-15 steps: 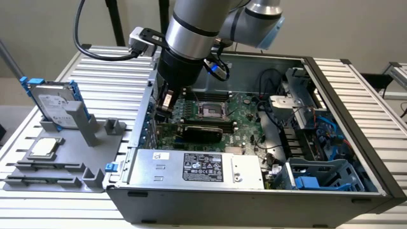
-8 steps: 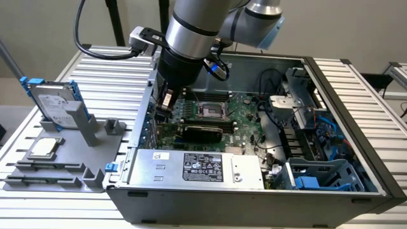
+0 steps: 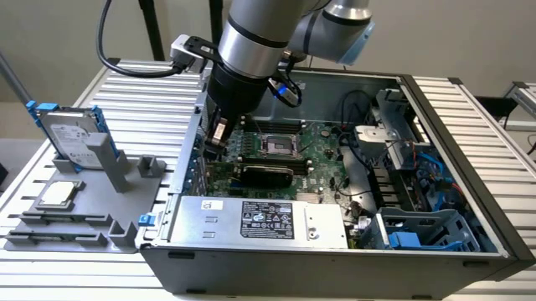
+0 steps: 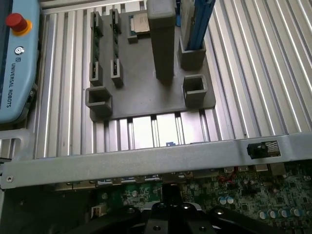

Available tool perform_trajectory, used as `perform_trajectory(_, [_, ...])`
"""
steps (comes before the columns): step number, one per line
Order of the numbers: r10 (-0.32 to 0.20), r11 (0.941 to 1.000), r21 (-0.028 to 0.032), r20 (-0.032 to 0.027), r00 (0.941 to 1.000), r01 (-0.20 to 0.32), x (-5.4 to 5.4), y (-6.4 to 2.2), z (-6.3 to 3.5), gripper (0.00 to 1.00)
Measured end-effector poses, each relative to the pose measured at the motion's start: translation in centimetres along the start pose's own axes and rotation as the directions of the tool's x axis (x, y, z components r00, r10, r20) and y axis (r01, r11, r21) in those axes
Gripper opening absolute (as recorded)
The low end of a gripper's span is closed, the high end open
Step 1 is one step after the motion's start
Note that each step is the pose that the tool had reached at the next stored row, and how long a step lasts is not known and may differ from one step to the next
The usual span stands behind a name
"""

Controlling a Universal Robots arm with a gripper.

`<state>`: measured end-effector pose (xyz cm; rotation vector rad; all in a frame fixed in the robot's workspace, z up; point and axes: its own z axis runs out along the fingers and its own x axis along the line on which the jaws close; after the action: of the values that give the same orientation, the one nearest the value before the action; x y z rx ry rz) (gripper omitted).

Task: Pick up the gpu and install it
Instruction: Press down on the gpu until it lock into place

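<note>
The gpu (image 3: 261,172) shows as a long black-topped card standing on edge across the green motherboard (image 3: 322,150) inside the open computer case (image 3: 335,263). It runs from the case's wall on the exterior view's left toward the middle of the board. My gripper (image 3: 218,139) hangs inside the case just above the card's end nearest that wall, under the thick grey arm. In the wrist view the gripper's black body (image 4: 169,207) sits over the motherboard (image 4: 253,195), just inside the case wall (image 4: 146,158). I cannot make out any contact between gripper and card.
A grey fixture (image 3: 84,207) stands outside the case on the exterior view's left, holding a silver hard drive in a blue frame (image 3: 71,135) and a small chip (image 3: 57,194). A silver power supply (image 3: 260,219) fills the left half of the case's front. A teach pendant (image 4: 17,58) lies on the slatted table.
</note>
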<state>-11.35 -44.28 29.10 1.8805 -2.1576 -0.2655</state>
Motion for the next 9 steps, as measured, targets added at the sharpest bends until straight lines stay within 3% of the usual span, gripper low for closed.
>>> perform_trajectory(5, [0.005, 1.0000, -0.0008, -0.0037, 1.0000, -0.005, 0.31, -0.08, -0.01, 0.11])
perform_trajectory(7, [0.011, 0.9999, -0.0013, -0.0021, 0.9999, -0.011, 0.31, -0.08, -0.01, 0.11])
perform_trajectory(9, [0.028, 0.9996, -0.0028, 0.0033, 0.9996, -0.028, 0.31, -0.08, -0.01, 0.11])
